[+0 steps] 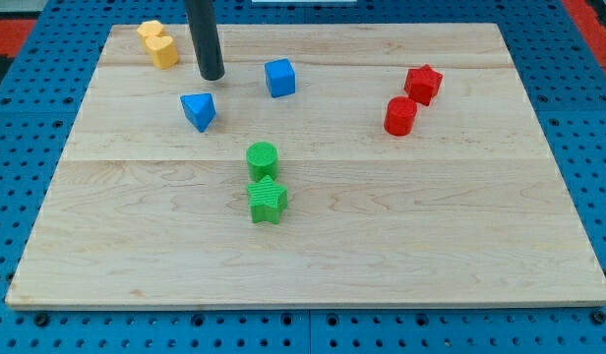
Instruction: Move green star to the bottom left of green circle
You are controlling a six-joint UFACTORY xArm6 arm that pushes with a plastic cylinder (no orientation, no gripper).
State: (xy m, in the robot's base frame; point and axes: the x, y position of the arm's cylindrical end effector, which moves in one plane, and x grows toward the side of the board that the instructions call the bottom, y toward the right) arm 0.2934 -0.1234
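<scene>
At the view's far left, near the top edge of the wooden surface (136, 265), two yellow blocks (158, 43) sit touching each other; their shapes are hard to make out. They lie well apart from the green pair and look irrelevant to the job.

Just to their right my tip (212, 75) rests on the surface near the top, between the yellow blocks and the blue cube (279, 77). The blue triangular block (198, 110) lies just below it. There is no pincer on this arm, only the rod, so nothing can be said of opening or closing; the rod touches no block.

Further right, near the middle, the green circle (263, 159) stands with the green star (268, 200) directly below it, the two touching or nearly so. The star is thus under the circle, not yet to its bottom left. I judge the tip must travel down and come round to the star's right side, so that a push sends it toward the view's left without dragging the circle along.

At the right, the red star-like block (423, 84) and the red cylinder (400, 116) sit close together, clear of the work.

No containers are present; everything lies loose on the surface.
</scene>
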